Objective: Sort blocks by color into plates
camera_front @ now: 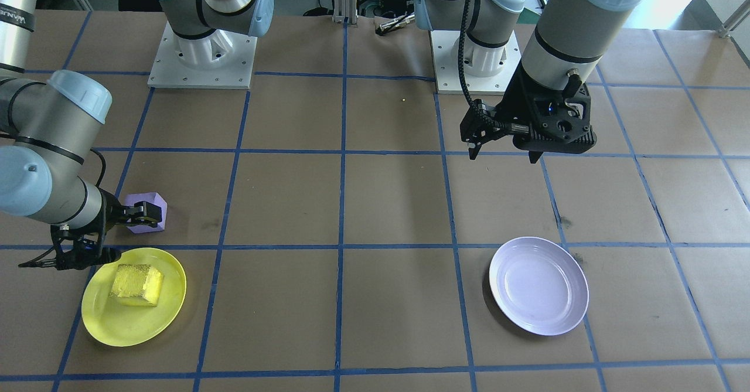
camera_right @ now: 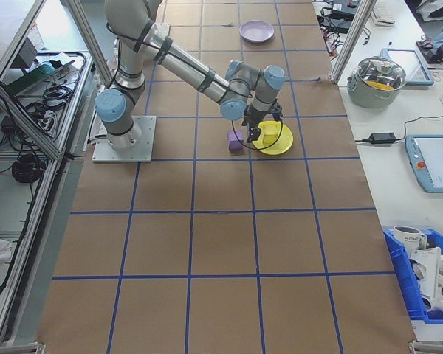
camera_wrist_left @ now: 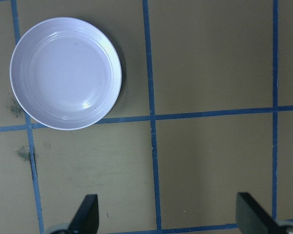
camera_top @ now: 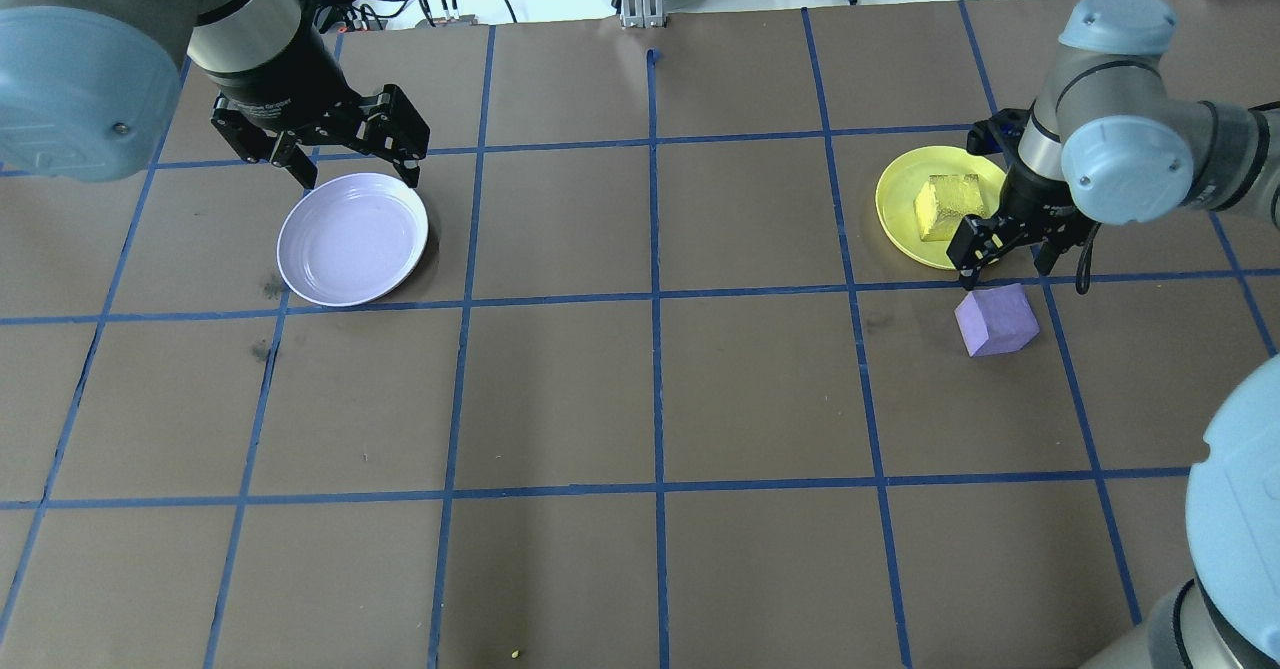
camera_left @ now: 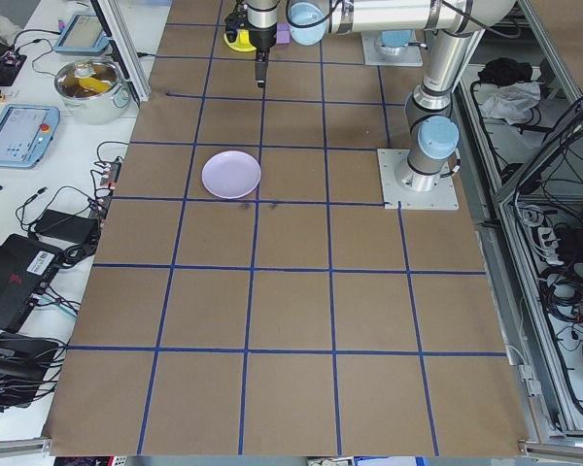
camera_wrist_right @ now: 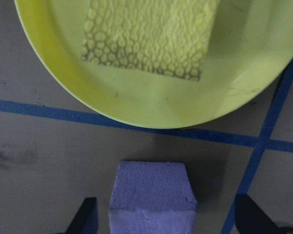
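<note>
We judge the small matte purple foam cube [camera_wrist_right: 153, 197] light and squashy, so our wide-spread, empty right tool [camera_wrist_right: 166, 219] should pinch its flat sides gently.

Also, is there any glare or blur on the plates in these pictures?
Left wrist view: a small bright highlight on the lavender plate, sharp focus. Front-facing view: a whitish sheen across that plate. Right wrist view: the yellow plate and purple block look slightly soft, very close.
</note>
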